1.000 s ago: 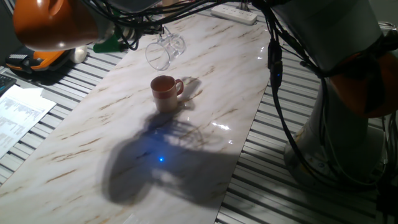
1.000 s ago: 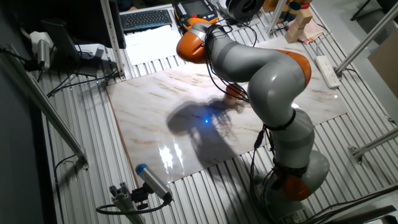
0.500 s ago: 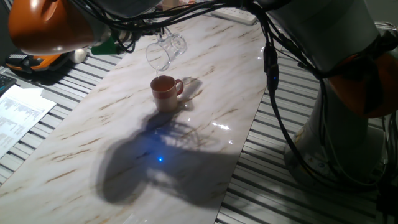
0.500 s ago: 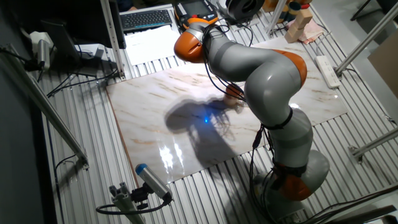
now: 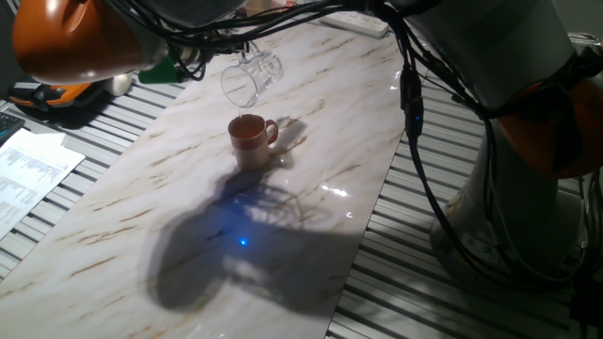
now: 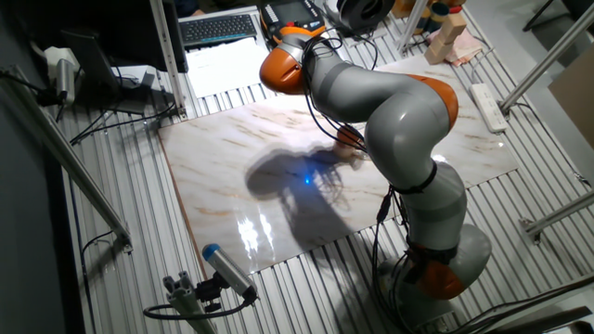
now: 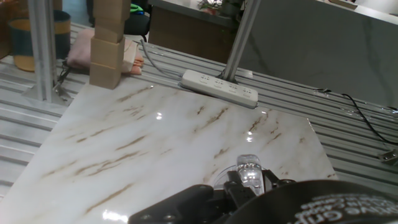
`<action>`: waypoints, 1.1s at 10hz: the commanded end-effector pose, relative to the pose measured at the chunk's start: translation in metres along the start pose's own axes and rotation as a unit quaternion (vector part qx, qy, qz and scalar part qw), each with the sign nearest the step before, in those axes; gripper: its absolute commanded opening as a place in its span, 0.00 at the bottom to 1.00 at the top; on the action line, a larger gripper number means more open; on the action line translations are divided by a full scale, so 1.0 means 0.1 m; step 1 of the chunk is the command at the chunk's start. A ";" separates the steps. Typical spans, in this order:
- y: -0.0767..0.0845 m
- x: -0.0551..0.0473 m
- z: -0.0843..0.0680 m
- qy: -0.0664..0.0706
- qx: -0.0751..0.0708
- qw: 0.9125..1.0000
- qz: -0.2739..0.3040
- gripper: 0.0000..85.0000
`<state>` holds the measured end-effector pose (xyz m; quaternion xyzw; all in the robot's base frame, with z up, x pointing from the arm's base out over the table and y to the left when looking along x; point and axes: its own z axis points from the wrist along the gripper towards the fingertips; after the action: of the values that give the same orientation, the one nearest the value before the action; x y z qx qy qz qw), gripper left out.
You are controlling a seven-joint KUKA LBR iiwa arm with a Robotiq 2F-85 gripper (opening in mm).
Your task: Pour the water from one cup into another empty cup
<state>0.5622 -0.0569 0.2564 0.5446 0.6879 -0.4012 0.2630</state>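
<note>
The transparent glass cup [image 5: 247, 79] hangs tilted, mouth down and to the left, just above the terracotta-brown mug [image 5: 251, 140], which stands upright on the marble slab [image 5: 122, 226]. My gripper [image 5: 247, 49] is shut on the glass cup from above, mostly hidden behind black cables. In the hand view the glass cup [image 7: 249, 170] shows at the bottom edge between the dark fingers [image 7: 205, 198]. A thin stream of water runs from the glass cup into the brown mug. In the other fixed view the arm covers part of the brown mug [image 6: 347, 139].
A white power strip [image 7: 219, 87] lies at the slab's far edge, and stacked wooden blocks [image 7: 109, 43] stand at its corner. Papers [image 5: 28, 174] lie off the slab, and a green object [image 5: 170, 68] is attached to the arm's hand. A blue-tipped tool [image 6: 227, 271] sits near one edge.
The arm's orange joint has shifted slightly left. The glass cup has stayed tilted over the brown mug, nearly unmoved.
</note>
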 end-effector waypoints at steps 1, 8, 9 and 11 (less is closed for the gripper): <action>0.00 0.00 0.00 -0.002 0.001 1.000 0.001 0.00; -0.02 0.00 -0.03 -0.012 -0.003 1.000 0.005 0.00; -0.02 0.00 -0.03 -0.012 -0.003 1.000 0.005 0.00; -0.02 0.00 -0.03 -0.015 0.003 1.000 0.009 0.00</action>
<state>0.5605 -0.0544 0.2580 0.5456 0.6775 -0.4096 0.2748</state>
